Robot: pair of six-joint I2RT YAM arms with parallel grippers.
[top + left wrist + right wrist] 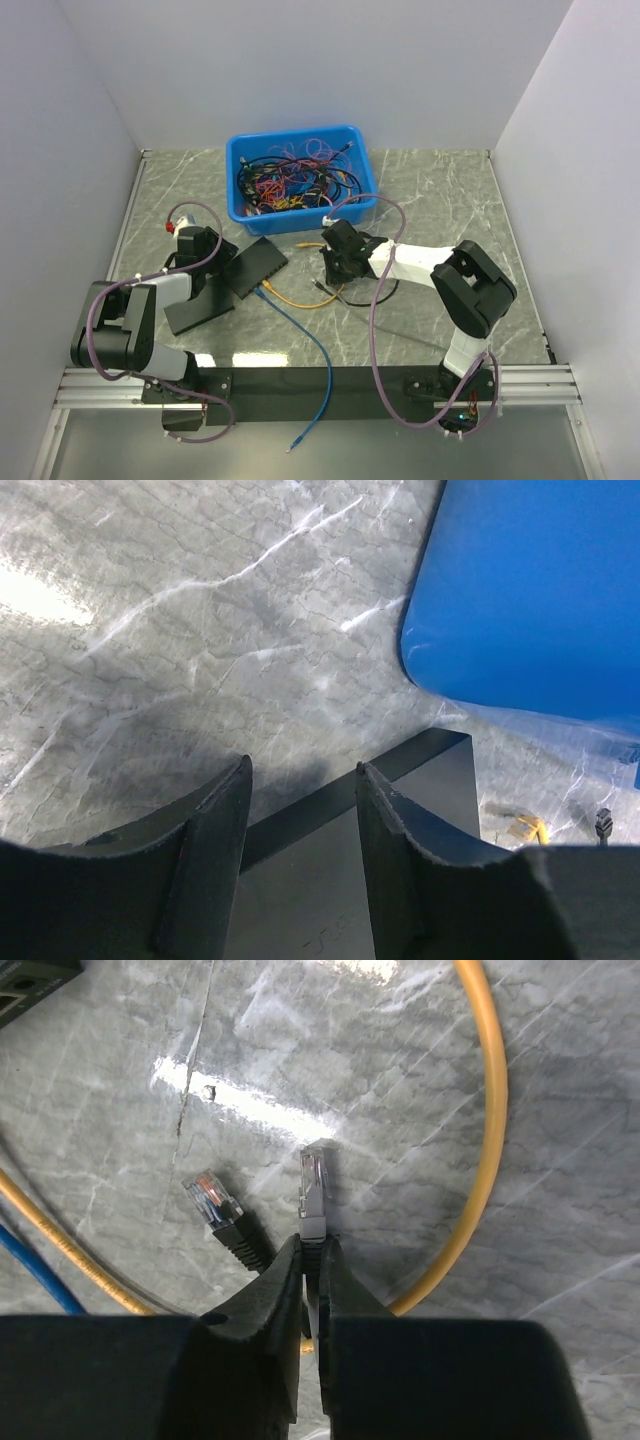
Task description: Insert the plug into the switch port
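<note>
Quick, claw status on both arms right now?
Left claw: open, poised over the switch.
Right claw: closed on the plug.

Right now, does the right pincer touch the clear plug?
Touching. The right wrist view shows the right pincer closed on the grey boot of the clear plug, with no gap on either side.

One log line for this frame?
phase: plug grasp | right gripper: shut on plug | left gripper: open over switch | plug not yet inserted
</note>
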